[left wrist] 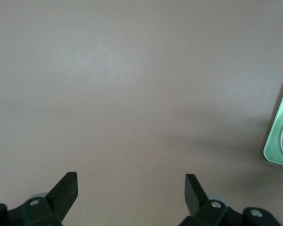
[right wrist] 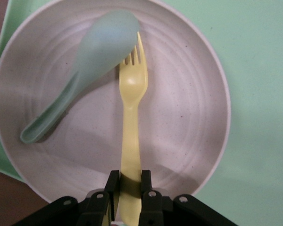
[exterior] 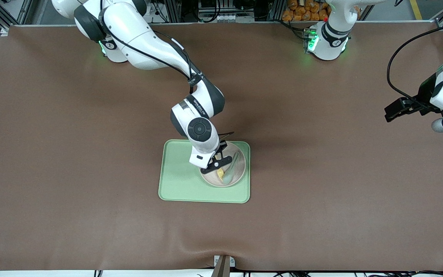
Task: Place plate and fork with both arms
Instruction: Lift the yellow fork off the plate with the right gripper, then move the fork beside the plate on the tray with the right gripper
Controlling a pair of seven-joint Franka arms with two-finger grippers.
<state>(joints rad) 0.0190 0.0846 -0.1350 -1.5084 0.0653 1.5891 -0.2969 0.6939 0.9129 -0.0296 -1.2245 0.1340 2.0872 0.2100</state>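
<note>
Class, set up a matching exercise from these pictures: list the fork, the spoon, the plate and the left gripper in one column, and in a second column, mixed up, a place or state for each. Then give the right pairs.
Things:
1. fork
2. spoon
3. plate
4. left gripper

Places or states:
A. open, over bare table at the left arm's end
B. on the green tray
C. handle pinched in the right gripper
D. lying loose on the plate, bowl partly over the tines

Pairs: 1-C, 2-D, 3-B, 4-A
</note>
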